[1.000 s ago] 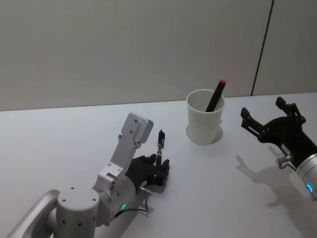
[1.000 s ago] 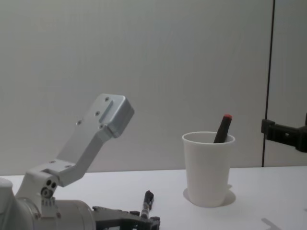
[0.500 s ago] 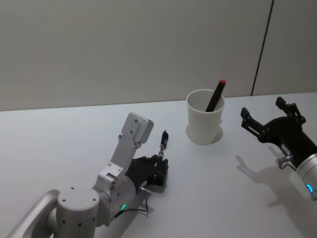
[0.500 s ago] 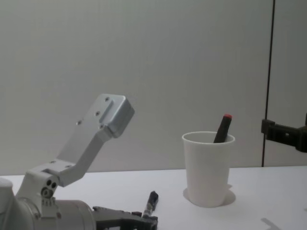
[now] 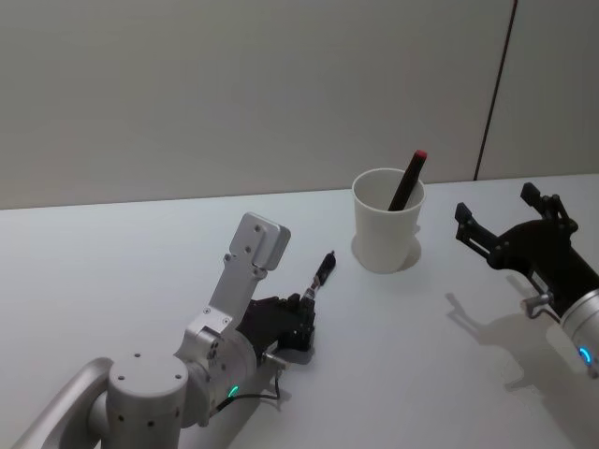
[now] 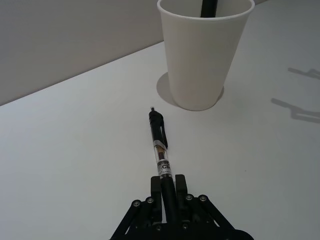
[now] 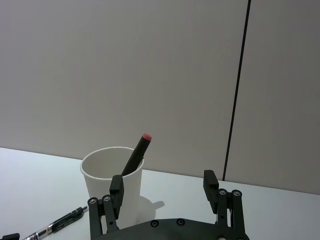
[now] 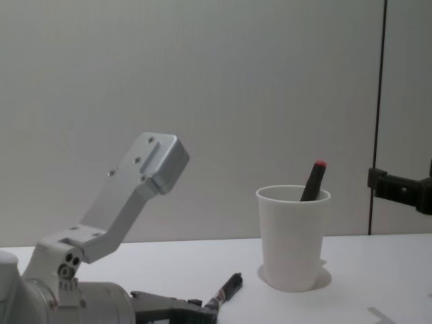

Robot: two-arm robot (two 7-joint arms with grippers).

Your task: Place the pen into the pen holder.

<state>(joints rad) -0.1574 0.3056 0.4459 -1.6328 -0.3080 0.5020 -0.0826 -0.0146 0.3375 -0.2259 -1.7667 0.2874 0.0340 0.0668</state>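
My left gripper (image 5: 301,318) is shut on the writing end of a clear-barrelled pen (image 5: 319,274) with a black tip. It holds the pen low over the table, and the pen's clicker end points toward the pen holder (image 5: 387,224), a white paper cup a short way beyond. In the left wrist view the pen (image 6: 160,150) sticks out from the left gripper (image 6: 168,184) toward the pen holder (image 6: 205,55). A black marker with a red cap (image 5: 408,180) leans inside the cup. My right gripper (image 5: 499,208) hovers open to the right of the cup, above the table.
The white table (image 5: 112,271) runs back to a plain wall. A dark vertical seam (image 5: 494,89) marks the wall behind the cup. The left arm's grey link (image 8: 138,182) rises at the front left.
The left gripper has swung the pen to the right. Its clicker end now leans toward the cup and sits lower than before. The right gripper has not moved.
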